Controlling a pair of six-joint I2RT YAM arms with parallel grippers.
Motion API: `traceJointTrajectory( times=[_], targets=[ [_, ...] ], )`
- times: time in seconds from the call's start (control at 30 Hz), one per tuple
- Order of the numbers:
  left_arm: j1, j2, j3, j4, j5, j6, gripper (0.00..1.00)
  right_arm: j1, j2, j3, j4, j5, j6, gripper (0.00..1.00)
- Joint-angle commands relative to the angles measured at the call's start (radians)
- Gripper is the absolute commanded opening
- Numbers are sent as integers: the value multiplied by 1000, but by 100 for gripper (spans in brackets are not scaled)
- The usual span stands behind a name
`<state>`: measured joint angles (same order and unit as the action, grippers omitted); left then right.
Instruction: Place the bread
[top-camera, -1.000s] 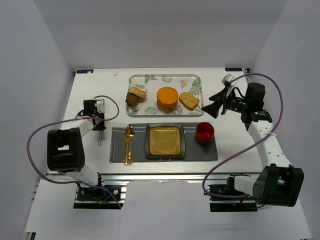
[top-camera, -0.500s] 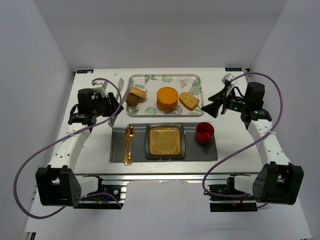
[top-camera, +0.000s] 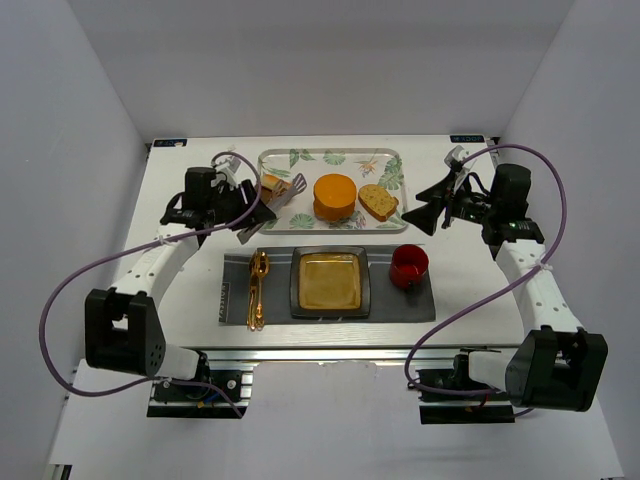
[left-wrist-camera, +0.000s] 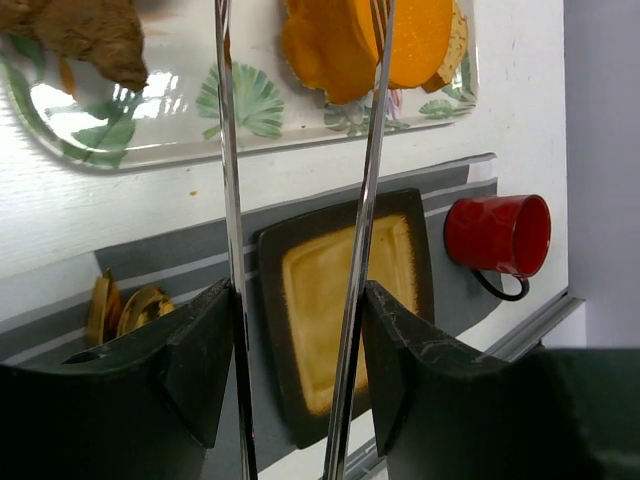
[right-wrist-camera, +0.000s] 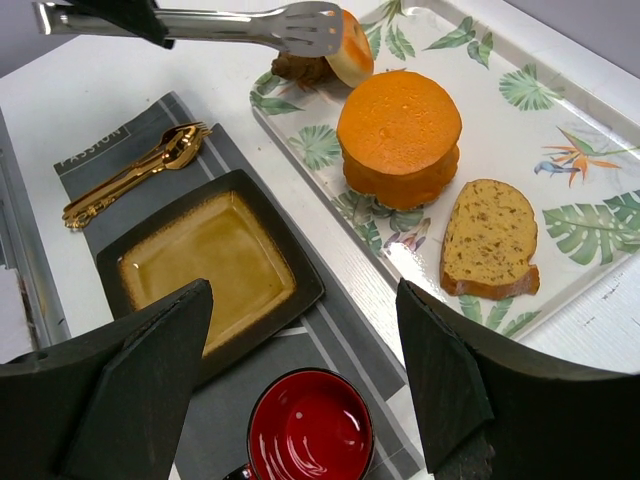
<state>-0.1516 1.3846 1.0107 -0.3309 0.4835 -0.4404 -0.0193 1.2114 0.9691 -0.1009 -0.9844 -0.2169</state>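
The bread (top-camera: 335, 196) lies flat on the right part of the leaf-print tray (top-camera: 392, 160). The left gripper (top-camera: 241, 207), just off the tray's left edge, clamps a pair of metal tongs (top-camera: 278, 192). Their half-spread tips reach over the tray's left part, well short of the bread. The right gripper (top-camera: 428, 208) hovers beyond the tray's right edge, its jaws wide and holding nothing.

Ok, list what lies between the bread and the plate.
From bread to plate, the top view shows only tray rim, a table strip and placemat edge.
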Motion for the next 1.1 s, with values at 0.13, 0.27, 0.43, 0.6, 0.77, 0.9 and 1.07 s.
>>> traceJointTrajectory(
  times=[0.13, 0.27, 0.43, 0.6, 0.77, 0.9, 1.07],
  targets=[
    [-66, 116, 135, 41, 32, -43, 61, -2, -46, -9, 41, -28, 2, 79],
    [-94, 162, 154, 44, 36, -43, 61, -4, -47, -13, 41, -25, 1, 80],
    [-124, 215, 173, 26, 18, -26, 61, -5, -46, -10, 49, -26, 5, 79],
    [-144, 228, 177, 47, 23, -35, 28, -5, -41, -3, 52, -26, 7, 79],
    [-146, 154, 164, 81, 18, -58, 3, -5, -42, -3, 53, -26, 8, 80],
    [-146, 41, 163, 84, 29, -80, 0, -5, -39, 0, 53, -30, 8, 80],
    [-147, -70, 151, -35, 101, -80, 0, -5, -38, 3, 55, -36, 11, 79]
  ],
)
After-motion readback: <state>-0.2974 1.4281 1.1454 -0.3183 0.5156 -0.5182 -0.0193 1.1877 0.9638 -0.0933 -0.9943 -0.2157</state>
